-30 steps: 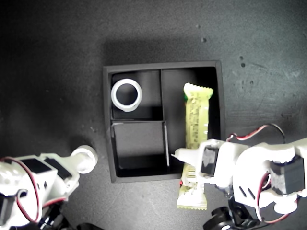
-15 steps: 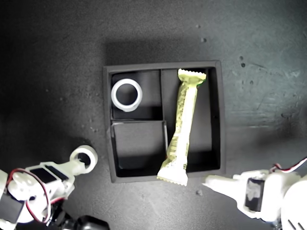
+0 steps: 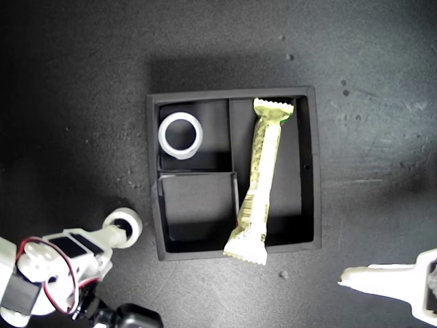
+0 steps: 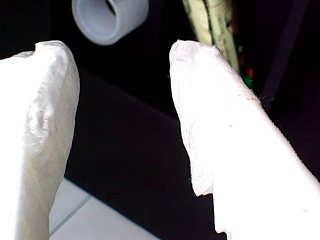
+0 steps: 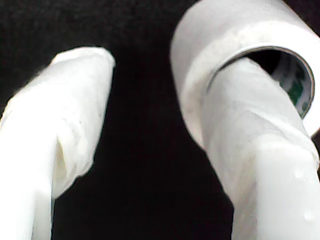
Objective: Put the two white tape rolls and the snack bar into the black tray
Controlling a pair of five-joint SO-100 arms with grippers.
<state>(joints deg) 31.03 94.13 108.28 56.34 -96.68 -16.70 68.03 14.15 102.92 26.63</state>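
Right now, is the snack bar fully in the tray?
Not fully. The snack bar lies slanted in the long compartment of the black tray, with its near crimped end over the front wall, poking outside.

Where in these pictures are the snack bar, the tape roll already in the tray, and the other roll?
snack bar [image 3: 259,179], exterior view, middle of wrapper.
plain white tape roll [image 3: 180,135], exterior view, its rim.
second tape roll [image 5: 230,45], second wrist view, outer band.

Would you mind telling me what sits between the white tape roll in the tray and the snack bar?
In the exterior view, only a black divider wall of the black tray separates the tape roll from the snack bar.
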